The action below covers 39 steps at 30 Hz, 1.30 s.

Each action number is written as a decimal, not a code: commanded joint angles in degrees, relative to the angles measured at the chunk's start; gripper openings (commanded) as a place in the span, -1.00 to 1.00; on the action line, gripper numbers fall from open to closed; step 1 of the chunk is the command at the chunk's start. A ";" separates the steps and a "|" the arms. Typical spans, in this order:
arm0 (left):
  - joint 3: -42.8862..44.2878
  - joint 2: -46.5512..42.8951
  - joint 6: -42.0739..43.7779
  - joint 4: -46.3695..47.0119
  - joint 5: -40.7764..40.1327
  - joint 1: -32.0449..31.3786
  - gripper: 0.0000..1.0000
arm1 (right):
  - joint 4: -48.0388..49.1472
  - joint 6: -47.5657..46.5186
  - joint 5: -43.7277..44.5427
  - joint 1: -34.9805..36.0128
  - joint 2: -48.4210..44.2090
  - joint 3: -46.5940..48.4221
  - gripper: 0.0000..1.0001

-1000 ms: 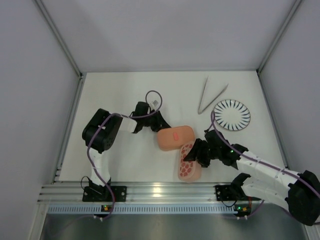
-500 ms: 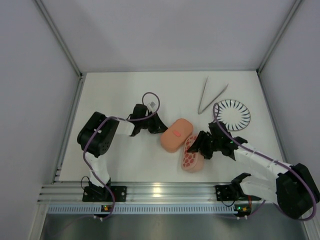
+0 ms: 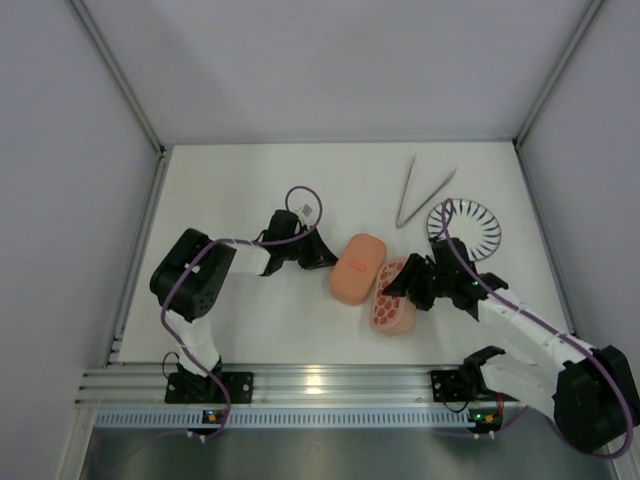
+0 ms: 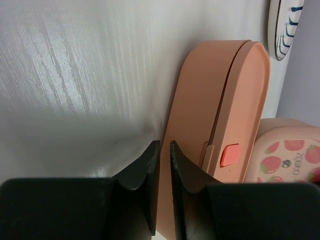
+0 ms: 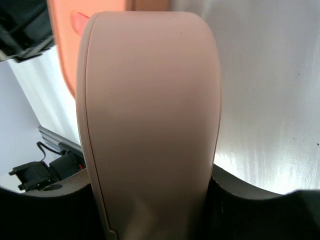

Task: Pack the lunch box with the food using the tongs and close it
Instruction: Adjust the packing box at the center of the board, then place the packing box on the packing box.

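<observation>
White table [image 3: 240, 320]: lunch box [image 3: 357, 267] beside left tool [image 3: 327, 262].

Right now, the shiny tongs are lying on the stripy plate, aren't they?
Not quite. The tongs are lying on the table, beside the stripy plate and not on it. The top external view shows this.
</observation>
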 commanded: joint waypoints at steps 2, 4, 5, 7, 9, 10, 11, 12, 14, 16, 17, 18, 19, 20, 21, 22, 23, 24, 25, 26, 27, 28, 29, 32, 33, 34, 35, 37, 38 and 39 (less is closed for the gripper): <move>0.88 -4.51 1.24 -4.45 -3.36 -0.78 -0.62 | -1.19 -1.54 -1.10 -1.64 -8.05 4.53 -1.00; 1.67 -5.65 2.21 -6.74 -6.70 -0.78 -0.59 | -2.59 -1.71 -1.27 -1.99 -9.29 5.85 -1.00; 2.54 -6.09 2.47 -8.84 -8.02 -0.78 -0.56 | -3.38 -1.71 -1.45 -1.99 -9.99 6.38 -1.00; 3.78 -7.06 3.18 -11.66 -12.05 -0.69 -0.51 | -3.31 -1.54 -1.72 -1.99 -10.26 7.52 -1.00; 6.14 -7.24 3.88 -15.79 -14.09 -0.52 -0.47 | -2.78 -1.45 -1.54 -1.99 -9.91 8.57 -1.00; 7.03 -7.33 4.06 -17.28 -16.27 -0.43 -0.45 | -2.17 -0.67 -1.54 -1.99 -9.83 8.75 -1.00; 7.82 -7.42 4.32 -18.69 -17.34 -0.08 -0.44 | -1.20 -0.05 -1.54 -1.99 -9.56 8.76 -1.00; 8.96 -7.50 4.41 -20.71 -18.30 0.01 -0.43 | 2.11 0.91 -1.89 -1.91 -9.47 8.58 -1.00; 9.58 -8.12 4.41 -21.34 -20.24 0.89 -0.40 | 6.08 3.90 -1.72 -1.91 -8.95 8.14 -1.00; 10.37 -9.26 4.32 -23.80 -21.12 1.33 -0.40 | 12.67 7.23 -0.67 -1.90 -8.07 7.35 -1.00; 10.63 -9.70 4.32 -24.15 -21.82 1.77 -0.40 | 15.21 8.30 -0.31 -1.90 -7.02 6.91 -1.00; 10.90 -10.14 4.41 -24.50 -21.92 1.94 -0.39 | 17.59 9.44 1.08 -1.73 -6.58 6.30 -1.00; 11.60 -10.92 4.41 -25.38 -22.01 2.03 -0.39 | 21.79 11.28 2.23 -1.38 -6.05 6.12 -1.00; 12.13 -11.45 4.58 -25.99 -22.35 2.12 -0.39 | 23.66 12.16 3.46 -1.20 -5.18 5.86 -1.00; 12.48 -12.16 4.76 -26.44 -22.36 2.12 -0.39 | 25.51 12.96 6.25 -0.59 -4.91 5.25 -1.00; 13.27 -12.60 4.94 -27.31 -22.36 2.04 -0.38 | 27.61 14.36 7.94 -0.24 -4.47 5.15 -1.00; 13.80 -12.95 5.11 -27.93 -22.44 2.12 -0.38 | 28.33 14.89 9.95 0.46 -4.29 5.07 -1.00; 14.15 -13.56 5.11 -28.46 -22.45 2.12 -0.38 | 29.29 15.51 13.72 1.77 -4.03 4.37 -1.00; 14.41 -13.74 5.20 -28.72 -22.18 2.12 -0.38 | 30.17 16.73 15.41 2.40 -3.41 4.01 -1.00; 14.85 -14.09 5.20 -29.16 -22.01 2.12 -0.38 | 31.75 17.18 17.25 3.36 -2.97 3.66 -1.00; 15.12 -14.71 5.29 -29.34 -21.57 2.12 -0.38 | 32.55 17.88 20.58 5.28 -2.27 3.31 -1.00; 15.21 -14.97 5.20 -29.60 -21.48 2.12 -0.37 | 33.43 18.23 21.57 6.17 -0.53 3.13 -1.00; 15.47 -15.32 5.29 -29.78 -21.48 2.12 -0.37 | 35.87 18.50 22.27 7.14 0.80 2.87 -1.00; 16.00 -16.03 5.64 -30.48 -21.22 2.12 -0.36 | 39.57 20.17 24.38 10.22 6.07 2.43 -1.00; 16.52 -16.12 5.73 -31.00 -20.95 2.12 -0.36 | 42.11 20.52 25.17 11.36 7.30 1.99 -1.00; 16.87 -16.03 5.99 -31.36 -20.60 2.12 -0.35 | 43.53 21.31 25.44 11.89 9.40 1.64 -1.00; 16.96 -16.03 6.17 -31.62 -20.60 2.04 -0.35 | 44.93 21.66 25.62 12.24 10.29 1.03 -1.00; 17.14 -16.12 6.43 -31.80 -20.34 2.12 -0.36 | 47.75 22.37 25.88 12.86 12.32 0.50 -1.00; 17.14 -16.12 6.52 -31.80 -20.34 2.12 -0.36 | 48.37 22.37 26.06 13.04 12.50 0.15 -1.00; 17.14 -16.12 6.61 -31.89 -20.34 2.12 -0.35 | 48.64 22.37 26.49 13.12 12.76 0.06 -1.00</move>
